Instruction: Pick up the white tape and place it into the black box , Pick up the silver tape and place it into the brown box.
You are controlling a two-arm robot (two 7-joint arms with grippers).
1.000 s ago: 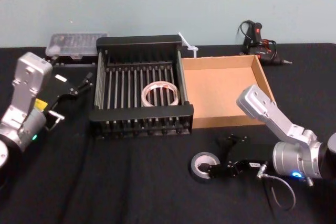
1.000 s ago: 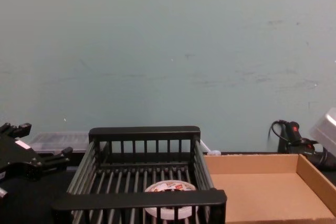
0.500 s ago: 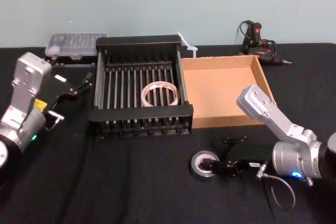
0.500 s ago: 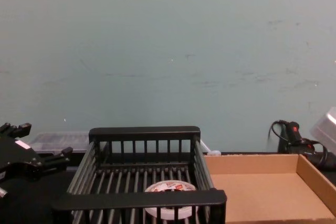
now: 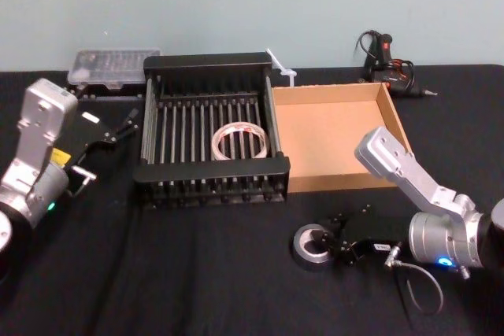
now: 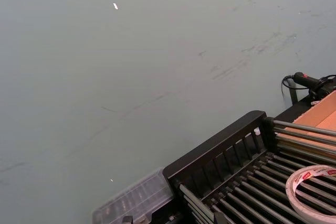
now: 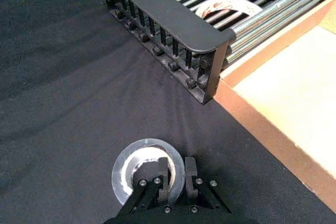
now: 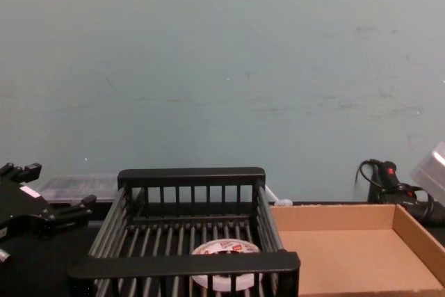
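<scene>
At far left, left gripper (image 5: 104,145) sits parked beside black box (image 5: 211,169), fingers spread; white tape (image 5: 240,141) already lies inside it. In front of brown box (image 5: 335,184), right gripper (image 7: 176,166) has been closing over the last second. It is about to pinch the wall of silver tape (image 7: 122,169), one finger in the core, one outside. Grasp looks nearly made; lift next.

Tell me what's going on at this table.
The right claw is closing on the wall of the silver tape, one finger in its hole and one outside. The tape sits on the table in front of the brown box, not yet placed in it. The white tape already lies in the black box. The left claw is parked, open, to the left of the black box.
</scene>
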